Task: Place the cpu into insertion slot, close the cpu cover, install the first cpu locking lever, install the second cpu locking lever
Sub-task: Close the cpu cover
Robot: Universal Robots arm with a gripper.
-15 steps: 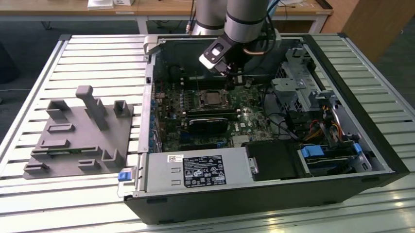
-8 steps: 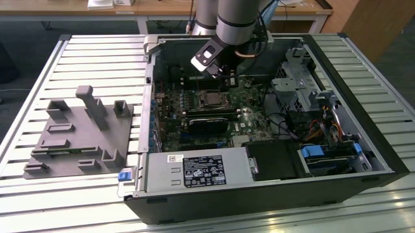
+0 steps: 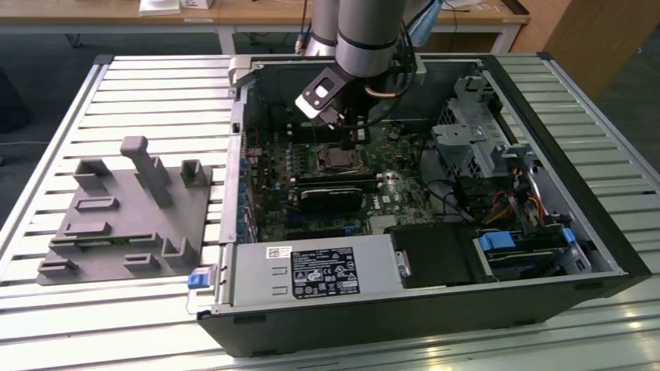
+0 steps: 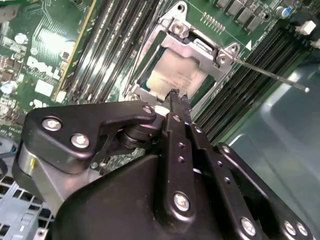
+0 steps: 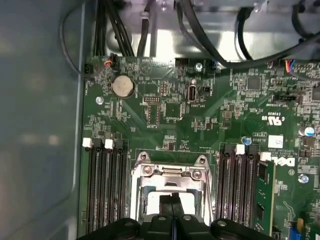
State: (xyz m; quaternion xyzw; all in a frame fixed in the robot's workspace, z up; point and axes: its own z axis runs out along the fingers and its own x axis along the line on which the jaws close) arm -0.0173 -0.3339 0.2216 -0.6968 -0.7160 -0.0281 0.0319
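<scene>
Gripper had its fingers squeezed flat together, with nothing between them that I could see. The tips hung right over the cpu, though I couldn't tell if they actually touched it. The cpu sat in the slot, dull silver top up. The cover looked to be lying over it, with the top showing through the window. One lever, a thin metal rod, stuck out from a corner of the cover at an angle, so it wasn't latched. It ran across the black RAM slots, which lined both sides of the socket. A coin battery sat further off on the green board.

In the exterior view, the arm stood over the open case at about 12 o'clock. The black card lay at 6 o'clock from the slot, just beside it. The metal drive cage was at 3 o'clock, and the silver power supply was further out at 6, against the case wall. The grey jig sat on the slatted table at 9 o'clock from the case, with only a narrow gap between them.
</scene>
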